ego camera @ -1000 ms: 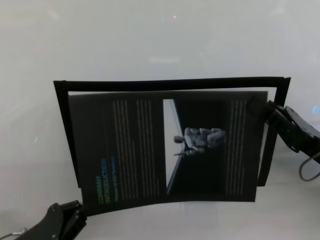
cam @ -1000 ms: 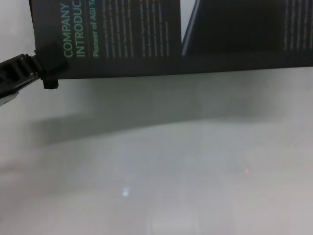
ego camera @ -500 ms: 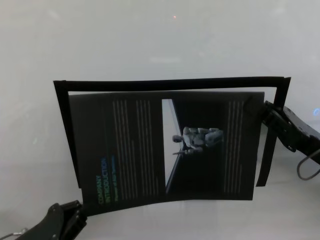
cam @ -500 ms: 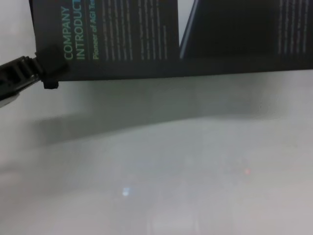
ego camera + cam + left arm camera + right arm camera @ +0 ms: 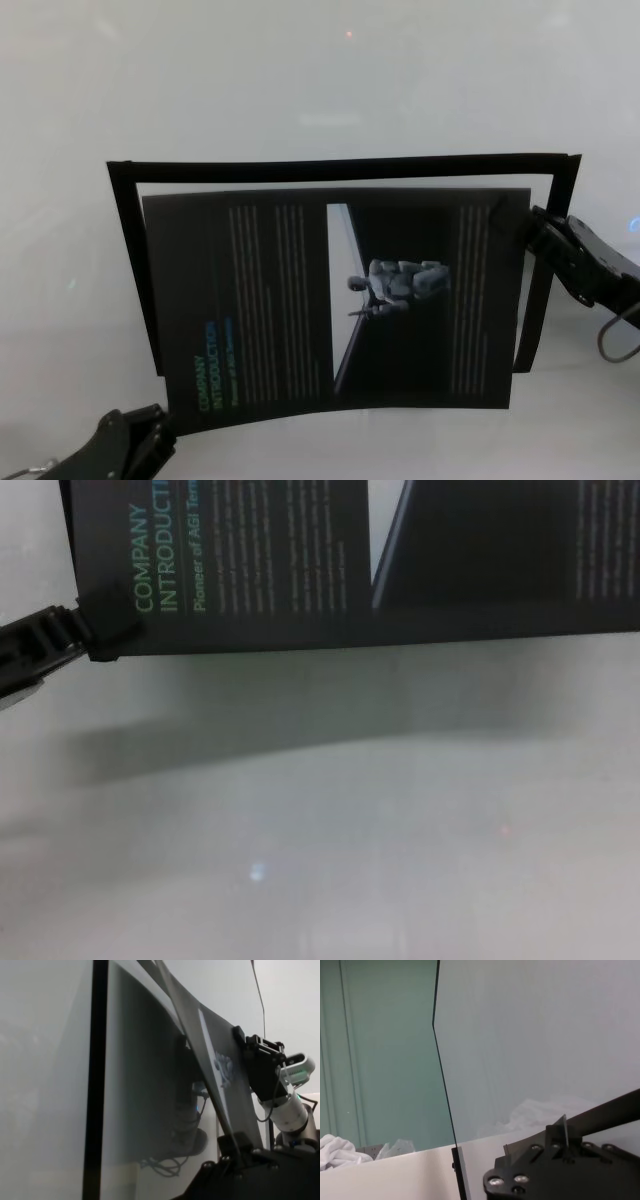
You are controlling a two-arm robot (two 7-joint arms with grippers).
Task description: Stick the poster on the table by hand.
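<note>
The poster (image 5: 270,300), black with a green heading, white text columns and a picture panel, hangs slightly bowed above the pale table (image 5: 300,70). My left gripper (image 5: 150,425) is shut on its near left corner by the heading, as the chest view (image 5: 95,635) also shows. My right gripper (image 5: 532,222) is shut on its far right corner. In the left wrist view my left gripper (image 5: 239,1146) holds the sheet (image 5: 210,1055) edge-on, with the right gripper (image 5: 250,1052) farther off. In the right wrist view the right gripper (image 5: 565,1146) pinches a thin edge of the poster (image 5: 565,1125).
A thin black frame outline (image 5: 340,167) lies on the table around the poster's far and side edges; it also shows in the left wrist view as a black bar (image 5: 95,1085). The poster's shadow falls on the bare table (image 5: 350,830) nearer me.
The poster has come down slightly and toward me, with its near edge lower in the chest view. Both grippers keep their hold on the corners.
</note>
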